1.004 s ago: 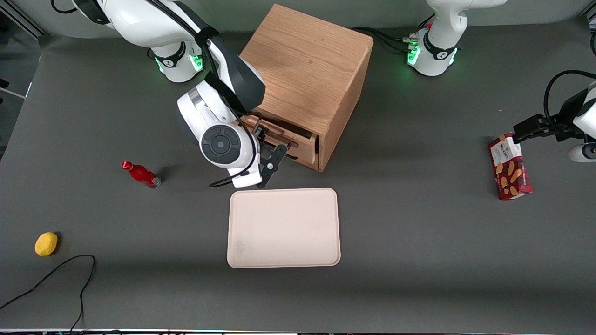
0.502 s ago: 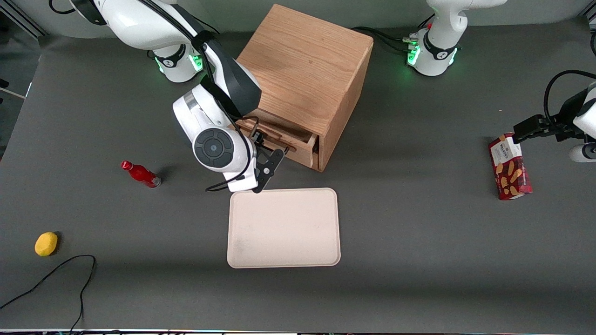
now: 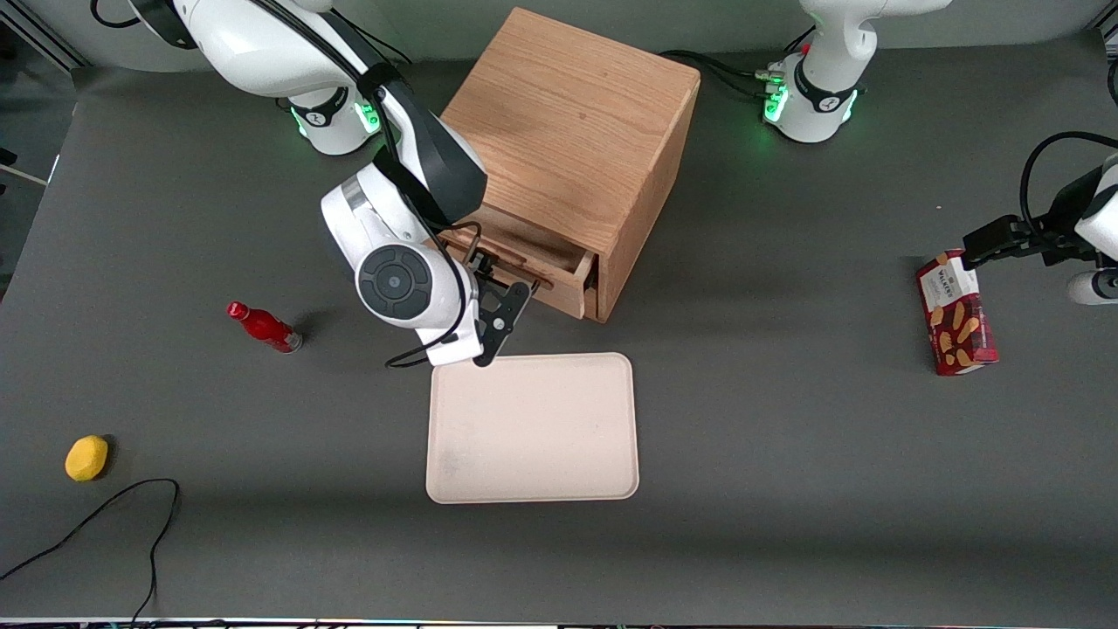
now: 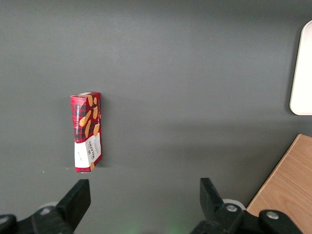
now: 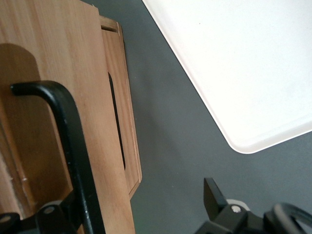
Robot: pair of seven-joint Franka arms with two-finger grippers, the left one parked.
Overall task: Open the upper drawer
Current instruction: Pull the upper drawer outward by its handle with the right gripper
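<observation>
The oak cabinet (image 3: 568, 114) stands at the middle of the table, farther from the front camera than the tray. Its upper drawer (image 3: 541, 262) is pulled out a short way, so a strip of its inside shows. My right gripper (image 3: 507, 301) is in front of that drawer, low at its front panel. In the right wrist view the gripper (image 5: 129, 202) is open. The drawer's thin black wire handle (image 5: 73, 141) runs between the fingers, close against one finger (image 5: 46, 214). The drawer's front panel (image 5: 53, 87) fills the view beside it. The lower drawer is mostly hidden beneath.
A cream tray (image 3: 533, 428) lies just nearer the front camera than the gripper, and also shows in the right wrist view (image 5: 243, 63). A red bottle (image 3: 262, 326), a yellow fruit (image 3: 86, 458) and a loose cable (image 3: 96, 515) lie toward the working arm's end. A red biscuit box (image 3: 956, 314) lies toward the parked arm's end.
My right arm has drawn back from the cabinet toward the front camera and the working arm's end, and the upper drawer has come out a little further with it.
</observation>
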